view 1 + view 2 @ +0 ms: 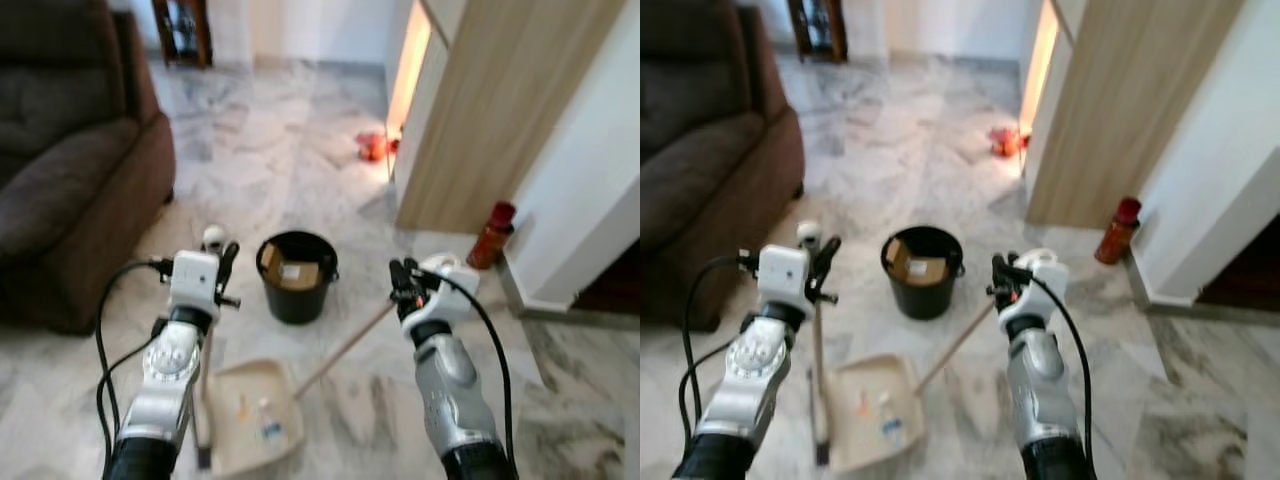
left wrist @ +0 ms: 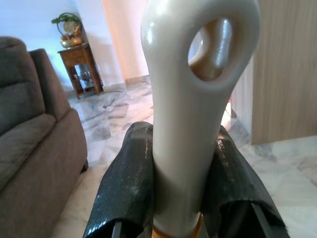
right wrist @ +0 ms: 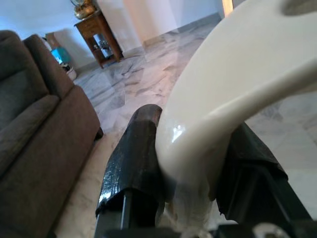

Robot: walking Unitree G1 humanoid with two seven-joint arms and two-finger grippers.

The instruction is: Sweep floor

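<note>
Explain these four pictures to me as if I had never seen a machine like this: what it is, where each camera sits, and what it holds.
This is a walking humanoid robot with two silver arms, each ending in a two-fingered black pincer. The two wide pictures come from a stereo camera on its head, looking down at a marble floor. The two close-ups come from cameras on its wrists. The left pincer is shut on the cream broom handle, and the dustpan, holding a few scraps, rests on the floor below. The right pincer is shut on the dustpan handle, whose stick slants down toward the dustpan. Ahead stands a black bin; a brown sofa is on the left.
</note>
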